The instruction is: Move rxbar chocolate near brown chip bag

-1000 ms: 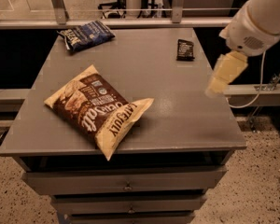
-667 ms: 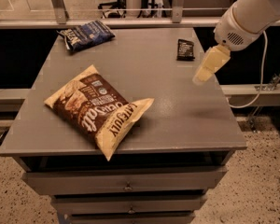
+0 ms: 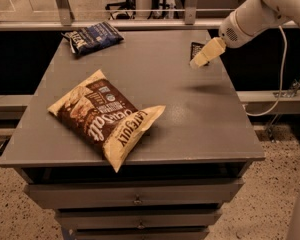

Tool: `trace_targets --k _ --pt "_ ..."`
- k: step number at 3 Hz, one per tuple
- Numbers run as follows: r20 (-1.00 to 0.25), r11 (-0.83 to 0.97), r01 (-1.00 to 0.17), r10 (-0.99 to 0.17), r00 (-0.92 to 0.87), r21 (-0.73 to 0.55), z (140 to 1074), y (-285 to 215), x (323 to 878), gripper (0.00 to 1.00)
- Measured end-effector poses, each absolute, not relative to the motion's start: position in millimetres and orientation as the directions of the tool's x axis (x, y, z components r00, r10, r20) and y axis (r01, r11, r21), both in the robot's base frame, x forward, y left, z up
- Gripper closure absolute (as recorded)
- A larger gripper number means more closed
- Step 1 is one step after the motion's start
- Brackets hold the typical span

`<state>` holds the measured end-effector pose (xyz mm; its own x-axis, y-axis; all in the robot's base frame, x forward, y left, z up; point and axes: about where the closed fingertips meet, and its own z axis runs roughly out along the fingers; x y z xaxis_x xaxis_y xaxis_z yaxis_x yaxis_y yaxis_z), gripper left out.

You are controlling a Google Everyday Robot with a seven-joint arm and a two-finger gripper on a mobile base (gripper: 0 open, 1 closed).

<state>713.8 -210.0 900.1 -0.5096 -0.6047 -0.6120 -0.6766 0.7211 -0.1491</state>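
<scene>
The rxbar chocolate (image 3: 196,49) is a small flat black bar lying at the far right of the grey table (image 3: 190,114). My gripper (image 3: 202,58) with cream-coloured fingers hangs just above and in front of the bar, partly covering it. The brown chip bag (image 3: 104,117) is large and puffy, dark brown with cream-yellow ends. It lies at the front left of the table, well away from the bar.
A smaller dark-blue chip bag (image 3: 93,37) lies at the far left corner. The table has drawers (image 3: 135,196) below its front edge. A white cable (image 3: 277,79) hangs off to the right. A rail with posts (image 3: 140,11) runs behind the table.
My gripper has moved left and away from me, from beyond the table's right edge to just over the rxbar chocolate. The bags and the bar have not moved.
</scene>
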Motion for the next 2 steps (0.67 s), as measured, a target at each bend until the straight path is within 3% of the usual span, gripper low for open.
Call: trace_targets --k 2 --pt "-0.633 0.82 -0.563 -0.491 -0.598 -0.104 873 -205 775 0.0"
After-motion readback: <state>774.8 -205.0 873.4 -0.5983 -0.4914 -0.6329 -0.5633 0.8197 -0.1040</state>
